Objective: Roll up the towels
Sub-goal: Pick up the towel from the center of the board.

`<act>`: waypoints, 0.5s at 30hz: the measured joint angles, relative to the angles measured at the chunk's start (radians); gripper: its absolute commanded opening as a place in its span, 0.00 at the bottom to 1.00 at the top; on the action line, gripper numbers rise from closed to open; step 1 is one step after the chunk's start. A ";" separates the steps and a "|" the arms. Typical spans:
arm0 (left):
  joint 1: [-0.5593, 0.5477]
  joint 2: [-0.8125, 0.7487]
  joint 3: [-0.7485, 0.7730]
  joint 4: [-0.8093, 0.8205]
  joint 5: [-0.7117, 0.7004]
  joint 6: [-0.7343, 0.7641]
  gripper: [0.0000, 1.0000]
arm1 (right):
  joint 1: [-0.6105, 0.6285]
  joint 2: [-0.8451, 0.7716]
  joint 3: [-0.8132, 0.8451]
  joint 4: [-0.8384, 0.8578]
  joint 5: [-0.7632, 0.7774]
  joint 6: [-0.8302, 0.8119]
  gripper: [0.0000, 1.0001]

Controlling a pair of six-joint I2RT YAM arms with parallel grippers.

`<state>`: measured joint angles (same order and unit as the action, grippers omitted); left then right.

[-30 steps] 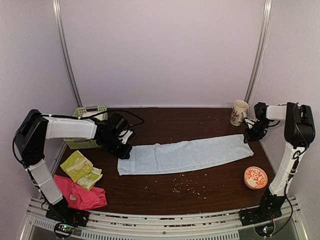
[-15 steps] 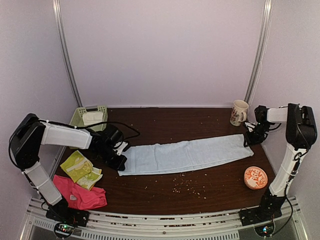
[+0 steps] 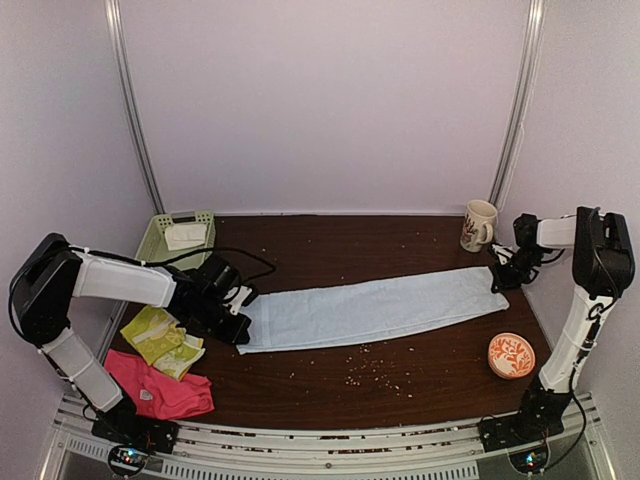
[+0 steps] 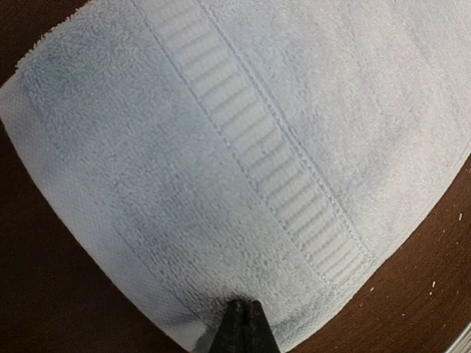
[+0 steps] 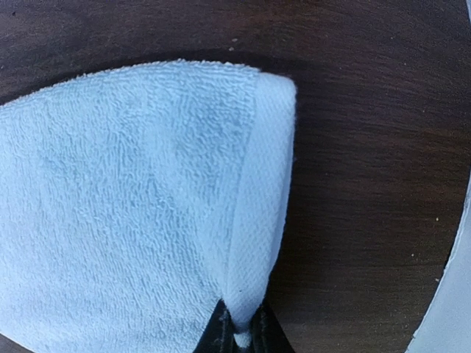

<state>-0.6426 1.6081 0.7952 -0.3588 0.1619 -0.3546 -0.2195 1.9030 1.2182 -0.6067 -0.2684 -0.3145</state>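
Note:
A pale blue towel (image 3: 370,312) lies spread lengthwise across the dark table (image 3: 330,245). My left gripper (image 3: 236,322) is shut, its tips resting on the towel's left end (image 4: 243,220) near the hem; no cloth shows between the fingers (image 4: 237,331). My right gripper (image 3: 502,277) is shut on the middle of the towel's right end, and a fold of hem (image 5: 254,220) runs down between its fingers (image 5: 221,327). A cream-white towel (image 3: 186,236) lies in the basket. Yellow-green patterned towels (image 3: 160,338) and a hot-pink one (image 3: 160,392) lie at the front left.
A pale green slotted basket (image 3: 160,232) stands at the back left. A mug (image 3: 478,224) stands at the back right, close behind my right gripper. An orange patterned bowl (image 3: 511,355) sits at the front right. Crumbs (image 3: 365,375) are scattered in front of the towel.
The left gripper, shut throughout, slid forward and leftward along the towel's left end. The right gripper moved slightly right and closed on the towel's right end.

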 measured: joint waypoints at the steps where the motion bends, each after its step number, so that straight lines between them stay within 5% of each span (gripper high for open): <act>1: 0.000 0.000 0.001 -0.001 0.000 0.000 0.00 | -0.002 0.000 0.000 0.001 -0.005 0.000 0.04; 6: -0.003 0.002 0.015 -0.025 -0.001 0.001 0.00 | -0.014 -0.003 0.003 -0.006 -0.013 -0.001 0.00; 11: -0.006 -0.011 0.052 -0.077 0.009 0.013 0.25 | -0.032 -0.018 0.017 -0.070 -0.016 -0.014 0.00; 15: -0.006 -0.055 0.103 -0.089 0.014 0.020 0.30 | -0.038 -0.077 0.041 -0.134 -0.021 -0.023 0.00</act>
<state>-0.6483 1.5532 0.8978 -0.4480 0.1757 -0.3344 -0.2577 1.8259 1.2591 -0.7403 -0.2890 -0.3378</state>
